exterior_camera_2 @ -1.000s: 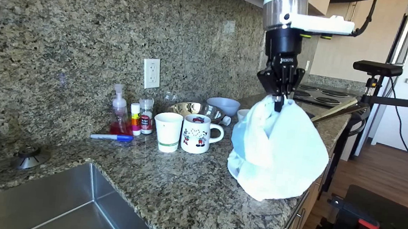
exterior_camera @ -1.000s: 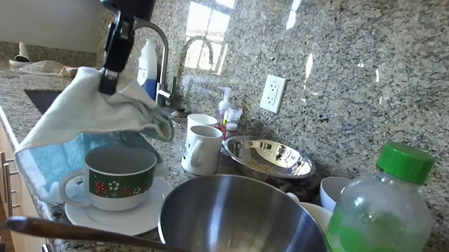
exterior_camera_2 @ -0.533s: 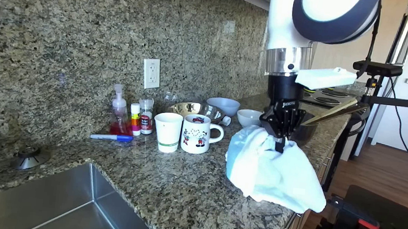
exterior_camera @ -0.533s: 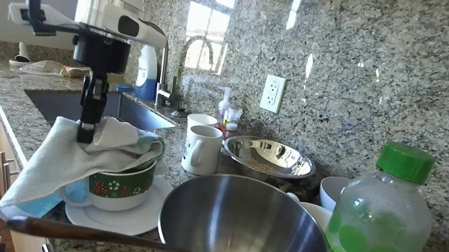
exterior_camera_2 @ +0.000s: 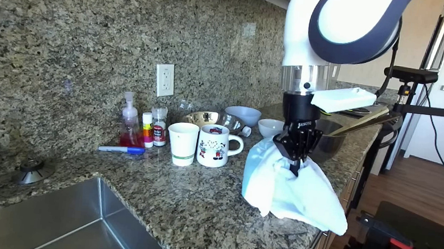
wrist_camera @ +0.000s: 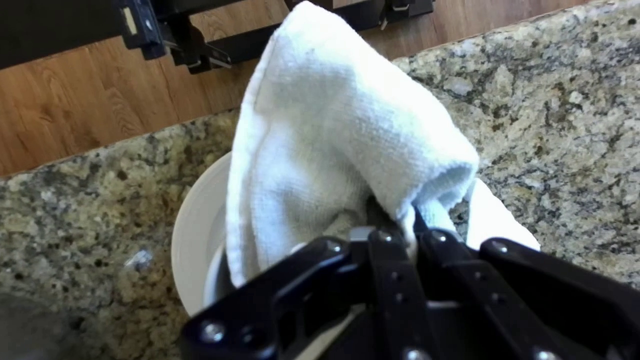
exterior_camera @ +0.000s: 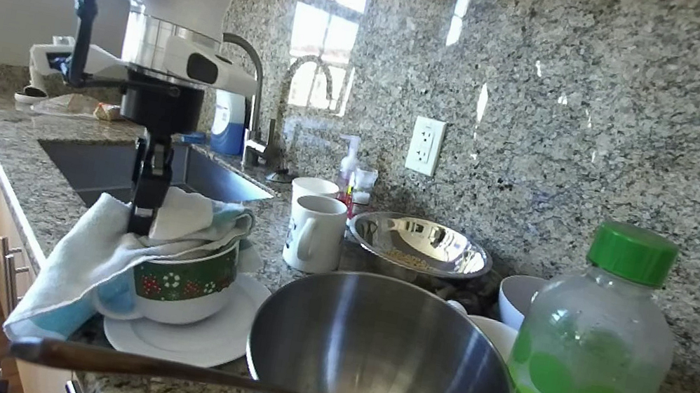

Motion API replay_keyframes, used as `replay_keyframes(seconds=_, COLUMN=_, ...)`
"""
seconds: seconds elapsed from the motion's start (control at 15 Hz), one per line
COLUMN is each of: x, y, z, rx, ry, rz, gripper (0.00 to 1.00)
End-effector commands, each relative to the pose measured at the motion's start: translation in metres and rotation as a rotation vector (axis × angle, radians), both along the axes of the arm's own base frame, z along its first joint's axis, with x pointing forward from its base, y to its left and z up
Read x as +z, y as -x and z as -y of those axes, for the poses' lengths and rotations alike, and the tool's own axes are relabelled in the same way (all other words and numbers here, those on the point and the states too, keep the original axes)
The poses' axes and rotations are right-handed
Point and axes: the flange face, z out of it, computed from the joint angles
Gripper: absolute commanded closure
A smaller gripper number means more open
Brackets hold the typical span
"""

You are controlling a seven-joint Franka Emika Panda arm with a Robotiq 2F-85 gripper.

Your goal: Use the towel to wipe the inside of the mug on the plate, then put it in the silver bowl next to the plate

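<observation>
My gripper (exterior_camera: 141, 222) is shut on the towel (exterior_camera: 91, 253), white with light-blue parts, at the mug's mouth. The fingertips are partly sunk in the folds. The towel drapes over the rim and handle side of the green-and-white mug (exterior_camera: 186, 283), hiding its inside. The mug stands upright on the white plate (exterior_camera: 230, 337). In the other views the towel (exterior_camera_2: 296, 198) hides the mug, and the wrist view shows the towel (wrist_camera: 320, 130) pinched between the fingers, with the plate (wrist_camera: 197, 240) beside it. The large silver bowl (exterior_camera: 382, 344) stands beside the plate.
A wooden spoon (exterior_camera: 150, 368) sticks out of the silver bowl across the plate's front. A green-capped bottle (exterior_camera: 590, 379) stands beside the bowl. A white mug (exterior_camera: 315, 233), paper cup (exterior_camera_2: 183, 143) and shallow metal bowl (exterior_camera: 420, 247) stand toward the wall. The sink (exterior_camera_2: 72, 216) lies nearby.
My gripper has come down with the towel from above the mug to its mouth, then a little lower and sideways. The towel now covers the mug's opening. The mug appears slightly shifted.
</observation>
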Motion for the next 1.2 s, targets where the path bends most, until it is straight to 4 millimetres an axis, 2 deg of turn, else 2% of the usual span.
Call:
replay_keyframes(seconds=0.0, x=-0.018, y=-0.008, z=0.002, rx=-0.045, ry=-0.034, rz=0.013, gripper=0.95)
replay_keyframes(seconds=0.53, x=-0.018, y=-0.017, z=0.011, rx=-0.086, ry=-0.051, rz=0.054, gripper=0.95)
replay_keyframes(seconds=0.87, x=0.005, y=-0.031, z=0.017, rx=-0.090, ry=-0.040, rz=0.081, gripper=0.95)
replay_keyframes(seconds=1.13, x=0.014, y=-0.037, z=0.023, rx=-0.106, ry=-0.040, rz=0.088, gripper=0.95)
